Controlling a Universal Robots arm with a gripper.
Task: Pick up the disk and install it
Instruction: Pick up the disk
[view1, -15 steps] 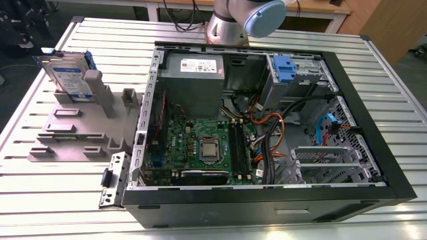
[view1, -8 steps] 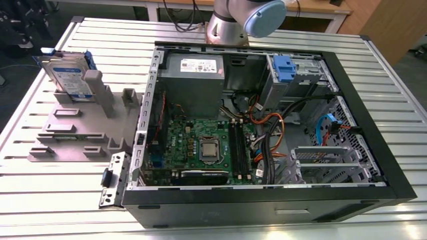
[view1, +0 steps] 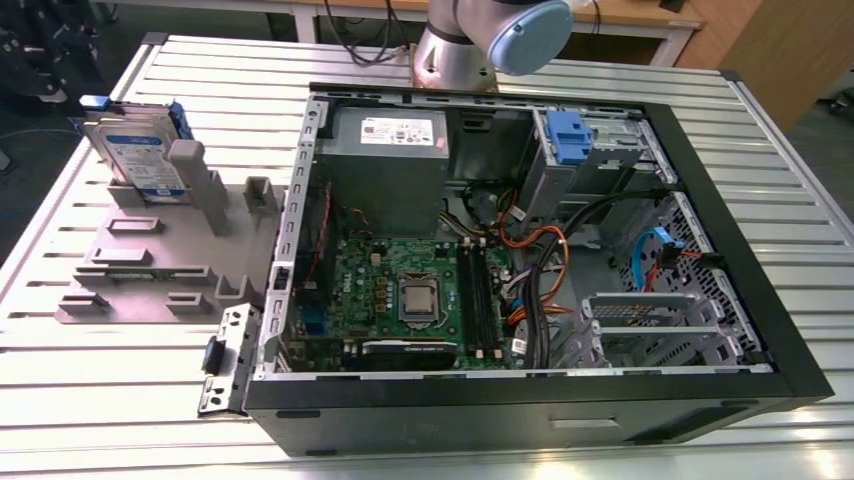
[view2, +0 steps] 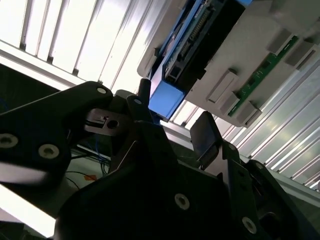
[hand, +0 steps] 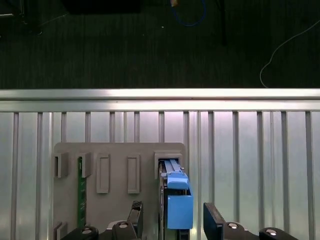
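holding nothing: gripper (hand: 173, 214) with jaws spread apart, straddling the blue end tab of the disk (hand: 177, 192) without touching it, one of the fingers (hand: 214, 221) to each side, plain in both wrist views. standing on edge right between those fingers, slotted upright in the grey holder (hand: 117, 160) just beyond the gripper tips. judged stiff and rather heavy for so flat a thing, metal-bodied, with smooth faces likely to slide under a light pinch. judged fragile too: no knocks, no hard squeeze, no twisting. best taken across the two broad faces close to the upper edge, on the rigid body just below the tab; not by the blue plastic carrier alone, probably springy enough to flex or unclip. calls for a straight pull along the slot, to avoid binding against the holder walls. well away from the gripper, on the same slatted metal surface (view1: 747, 120), the open computer case (view1: 534, 400) with a blue bracket (view1: 569, 135) toward its side away from the gripper.
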